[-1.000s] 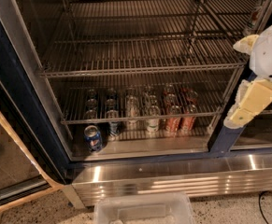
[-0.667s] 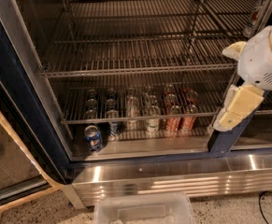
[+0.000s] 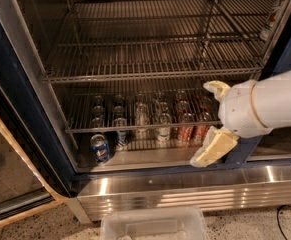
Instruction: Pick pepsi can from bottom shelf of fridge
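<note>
— While our cream gripper (image 3: 206,123) hovers low right, fingers (image 3: 215,148) apart, where's the small blue aluminium pepsi can (image 3: 99,148)?
— Bottom shelf (image 3: 150,157), far left. Reaching across, we may topple the red cans (image 3: 185,133).

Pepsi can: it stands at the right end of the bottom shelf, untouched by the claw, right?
No: the camera view shows the pepsi can at the left end of the bottom shelf, not the right. The claw, out at the right, does not touch it.
</note>
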Available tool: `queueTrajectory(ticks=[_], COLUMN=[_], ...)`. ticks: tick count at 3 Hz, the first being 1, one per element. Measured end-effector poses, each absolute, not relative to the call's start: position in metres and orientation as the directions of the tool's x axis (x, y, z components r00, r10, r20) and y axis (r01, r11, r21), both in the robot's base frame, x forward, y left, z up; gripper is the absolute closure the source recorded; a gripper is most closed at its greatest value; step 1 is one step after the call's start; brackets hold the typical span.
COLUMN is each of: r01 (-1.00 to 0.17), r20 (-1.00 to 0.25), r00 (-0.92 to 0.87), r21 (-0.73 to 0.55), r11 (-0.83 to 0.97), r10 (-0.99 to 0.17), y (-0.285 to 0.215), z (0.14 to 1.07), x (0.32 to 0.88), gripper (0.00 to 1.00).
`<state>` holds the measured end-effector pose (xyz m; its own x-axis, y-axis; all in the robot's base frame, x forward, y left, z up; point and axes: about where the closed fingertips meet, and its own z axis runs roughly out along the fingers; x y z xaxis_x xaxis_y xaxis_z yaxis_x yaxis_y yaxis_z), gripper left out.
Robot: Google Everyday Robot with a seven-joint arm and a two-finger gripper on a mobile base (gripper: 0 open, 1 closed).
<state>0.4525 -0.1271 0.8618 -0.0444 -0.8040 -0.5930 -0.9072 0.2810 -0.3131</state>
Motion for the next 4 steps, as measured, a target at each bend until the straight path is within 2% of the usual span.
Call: queueTrajectory(ticks=[1,2,3,4], r01=[-0.879,-0.878,-0.89,-0.898], r20=[-0.638,-0.639,-0.639,-0.714], r00=[0.0,-0.002,0.021,0.029], r21=[-0.368,-0.367,-0.363,-0.326], r11=[0.305,0.307,0.277,0.295], r10=[-0.77,-0.77,-0.769,-0.7], y=[-0.113,-0.114,-0.101,-0.08], z=[0.879,0.879,0.867,0.82], x=[0.465,0.465,0.466,0.465], gripper=[0.0,0.0,0.0,0.0])
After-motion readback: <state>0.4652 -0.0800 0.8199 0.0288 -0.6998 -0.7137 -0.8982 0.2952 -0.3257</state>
